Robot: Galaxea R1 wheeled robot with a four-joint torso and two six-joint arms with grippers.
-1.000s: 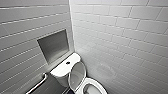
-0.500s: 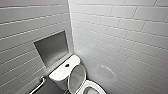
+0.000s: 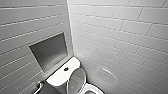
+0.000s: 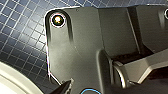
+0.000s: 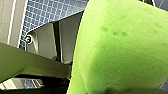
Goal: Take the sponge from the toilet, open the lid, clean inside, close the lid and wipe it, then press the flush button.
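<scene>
My right gripper (image 5: pixel 112 91) is clamped on the green sponge (image 5: pixel 120 50), which sits right against it. I cannot tell how my left gripper (image 4: pixel 68 87) stands. The toilet (image 3: pixel 61 75) lid (image 3: pixel 76 81) stands raised.

Porous foam sponge (image 5: pixel 120 50); glossy ceramic toilet (image 3: pixel 60 75); glossy wall tiles (image 3: pixel 120 37).

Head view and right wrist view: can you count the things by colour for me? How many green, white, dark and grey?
Green: 1, the sponge
White: 1, the toilet, with its lid up
Dark: 1, the flush button
Grey: 1, the wall niche
Total: 4
</scene>
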